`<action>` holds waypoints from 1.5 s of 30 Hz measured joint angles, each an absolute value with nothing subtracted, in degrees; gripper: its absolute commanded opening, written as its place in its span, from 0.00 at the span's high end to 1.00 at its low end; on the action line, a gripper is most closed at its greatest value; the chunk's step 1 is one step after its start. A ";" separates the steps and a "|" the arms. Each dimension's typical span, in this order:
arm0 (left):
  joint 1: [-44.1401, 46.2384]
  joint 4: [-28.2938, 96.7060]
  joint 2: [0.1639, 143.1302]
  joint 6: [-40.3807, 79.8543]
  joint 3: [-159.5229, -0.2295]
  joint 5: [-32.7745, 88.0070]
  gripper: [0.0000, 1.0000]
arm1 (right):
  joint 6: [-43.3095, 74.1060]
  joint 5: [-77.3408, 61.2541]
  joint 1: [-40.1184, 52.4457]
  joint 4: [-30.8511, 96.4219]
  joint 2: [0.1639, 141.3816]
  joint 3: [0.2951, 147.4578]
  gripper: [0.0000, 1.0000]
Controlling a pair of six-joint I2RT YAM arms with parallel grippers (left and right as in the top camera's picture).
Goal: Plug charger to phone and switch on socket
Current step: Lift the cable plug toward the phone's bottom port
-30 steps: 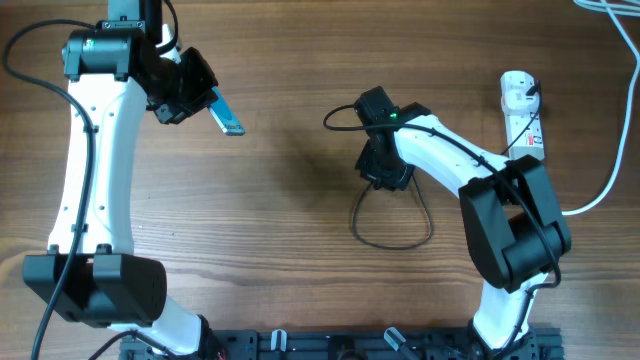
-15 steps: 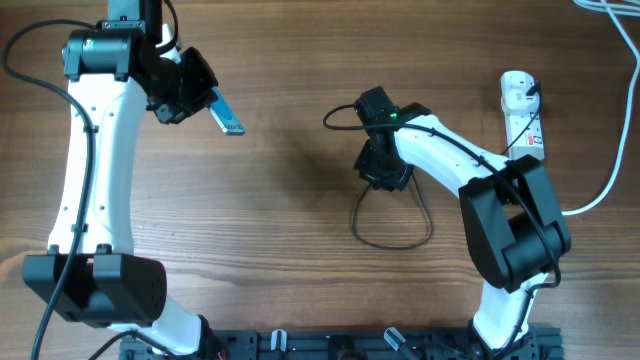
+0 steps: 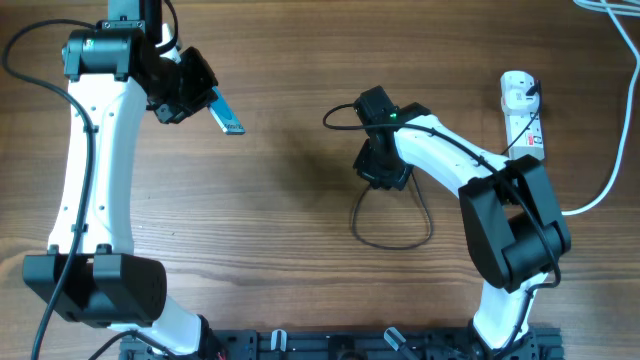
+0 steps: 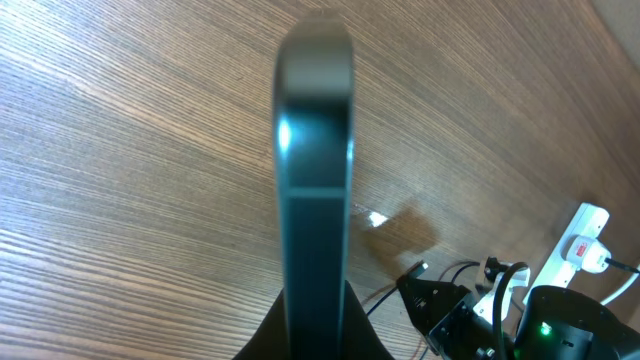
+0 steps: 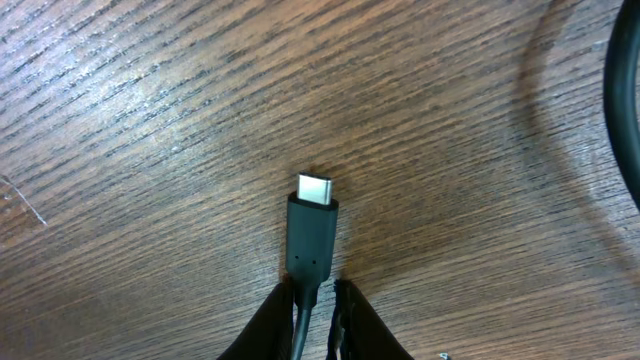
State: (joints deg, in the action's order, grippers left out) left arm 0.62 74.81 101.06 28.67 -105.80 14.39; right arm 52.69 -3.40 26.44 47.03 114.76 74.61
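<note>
My left gripper (image 3: 205, 102) is shut on the phone (image 3: 226, 112), holding it off the table at the back left with the cyan screen showing. In the left wrist view the phone (image 4: 316, 150) stands edge-on between the fingers. The charger's thin black cable (image 3: 390, 243) loops on the table in the middle. Its connector (image 5: 313, 225) lies flat on the wood. My right gripper (image 5: 317, 287) straddles the cable just behind the connector; the left finger touches it and a thin gap shows on the right. The white socket (image 3: 522, 115) lies at the far right.
A thick white cord (image 3: 610, 180) runs from the socket toward the right edge and back corner. The black plug (image 3: 527, 92) sits in the socket's far end. The right arm (image 3: 440, 145) stretches across the table between socket and cable loop.
The right gripper's fingers have drawn closer together around the cable. Neither arm has visibly shifted, and the phone stays held in the left gripper.
</note>
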 measured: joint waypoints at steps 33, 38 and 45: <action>5.21 61.67 101.06 12.43 -105.78 48.14 0.96 | 16.36 -30.92 36.47 51.75 81.23 74.61 0.96; 10.79 62.63 101.06 10.94 -105.78 44.34 0.96 | 20.78 -23.70 40.42 48.07 80.60 74.61 0.96; 10.94 66.08 101.06 11.20 -105.78 44.10 0.96 | 25.76 -17.65 40.58 43.11 80.38 74.61 0.96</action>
